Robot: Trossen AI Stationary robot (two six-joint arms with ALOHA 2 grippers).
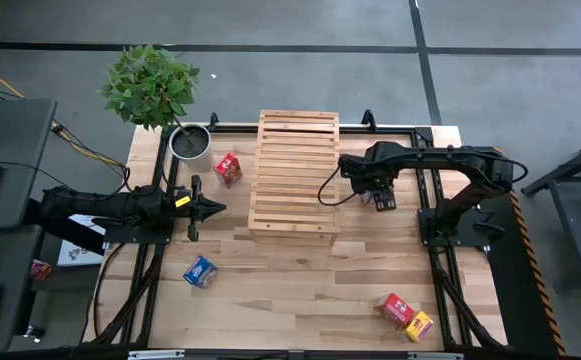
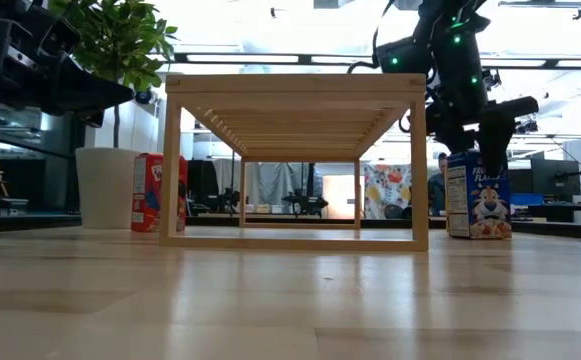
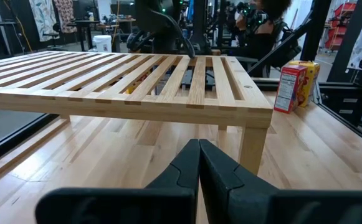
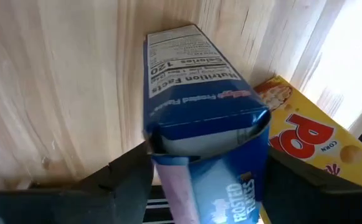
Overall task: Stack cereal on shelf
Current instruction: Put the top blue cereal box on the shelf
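Note:
The pale slatted shelf [image 1: 294, 175] stands mid-table. My right gripper [image 1: 378, 196] is just right of the shelf, above a blue cereal box [image 2: 478, 195], and closing on its top. A yellow box [image 4: 311, 143] stands right beside the blue one. A red box [image 1: 228, 168] stands left of the shelf and shows in the low view [image 2: 158, 192]. Another blue box [image 1: 200, 271] lies near the front left. A red box [image 1: 398, 309] and a yellow box [image 1: 420, 325] lie at the front right. My left gripper [image 1: 217, 208] is shut and empty, beside the shelf's left near corner. My right gripper is closing on the blue box's top end [image 4: 159, 146] with its two fingers, one on each of two opposite sides. The fingers come from above, pointing down. The box stands upright, its base [image 2: 480, 234] at the table top.
A potted plant [image 1: 190, 142] stands at the far left corner, by the red box. The shelf top [image 3: 137, 74] is bare. Open tabletop [image 1: 300, 280] lies in front of the shelf.

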